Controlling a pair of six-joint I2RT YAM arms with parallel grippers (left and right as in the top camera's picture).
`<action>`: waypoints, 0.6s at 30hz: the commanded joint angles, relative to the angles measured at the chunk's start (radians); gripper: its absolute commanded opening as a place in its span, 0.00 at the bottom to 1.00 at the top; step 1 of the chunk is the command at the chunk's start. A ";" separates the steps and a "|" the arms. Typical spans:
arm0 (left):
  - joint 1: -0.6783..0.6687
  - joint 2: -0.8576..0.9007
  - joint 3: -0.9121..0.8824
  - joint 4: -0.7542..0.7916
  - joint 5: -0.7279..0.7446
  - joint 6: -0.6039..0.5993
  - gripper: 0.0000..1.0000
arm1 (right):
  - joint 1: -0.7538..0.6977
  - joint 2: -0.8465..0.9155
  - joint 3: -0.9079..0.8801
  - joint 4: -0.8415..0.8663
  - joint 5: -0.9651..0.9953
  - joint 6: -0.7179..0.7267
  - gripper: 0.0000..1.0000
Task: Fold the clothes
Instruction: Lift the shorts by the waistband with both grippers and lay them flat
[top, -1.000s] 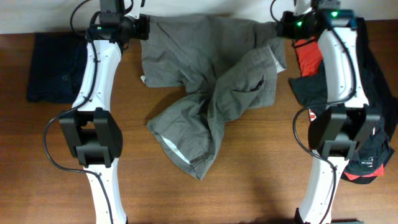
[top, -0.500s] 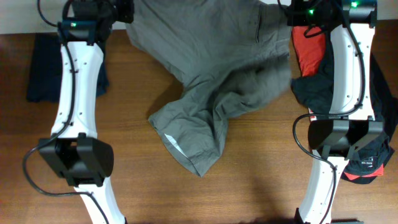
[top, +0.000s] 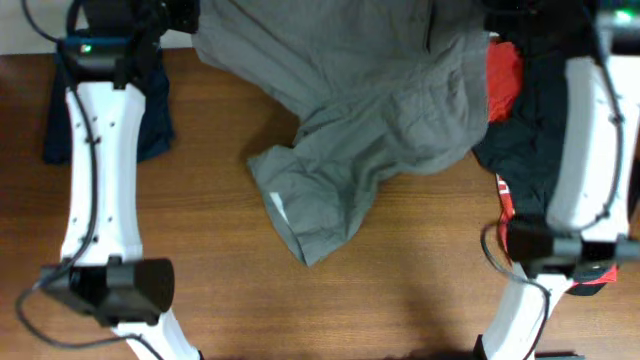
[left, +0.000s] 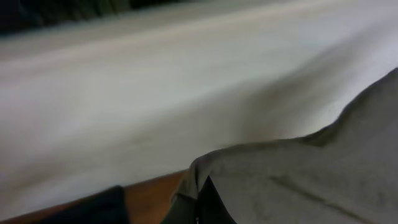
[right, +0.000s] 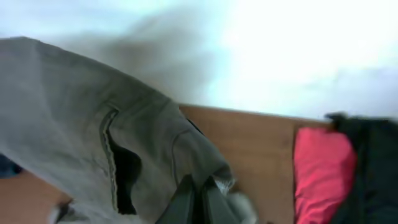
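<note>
A large grey garment (top: 370, 110) hangs stretched between both grippers at the table's far edge, its lower part trailing on the wood. My left gripper (top: 185, 15) is shut on its left upper corner, seen in the left wrist view (left: 202, 193). My right gripper (top: 490, 20) is shut on its right upper corner, seen in the right wrist view (right: 200, 193). A pocket slit (right: 121, 168) shows on the grey cloth. A navy garment (top: 60, 110) lies far left. A red garment (top: 502, 80) and a black one (top: 530, 140) lie at the right.
A black and red garment (top: 600, 280) lies by the right arm's base. Bare wooden table (top: 400, 290) spreads in front of the grey garment. A pale wall (left: 155, 81) stands behind the table's far edge.
Both grippers have risen and moved apart, lifting the grey garment's top edge. The cloth has spread wider and its crumpled middle has pulled out.
</note>
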 joint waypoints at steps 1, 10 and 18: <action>0.010 -0.182 0.026 -0.036 -0.081 0.017 0.01 | -0.008 -0.179 0.039 -0.034 0.029 -0.013 0.04; 0.010 -0.460 0.026 -0.174 -0.204 0.069 0.01 | -0.007 -0.406 0.039 -0.167 0.047 -0.013 0.04; 0.010 -0.650 0.026 -0.282 -0.271 0.077 0.01 | -0.007 -0.582 0.039 -0.324 0.047 -0.011 0.04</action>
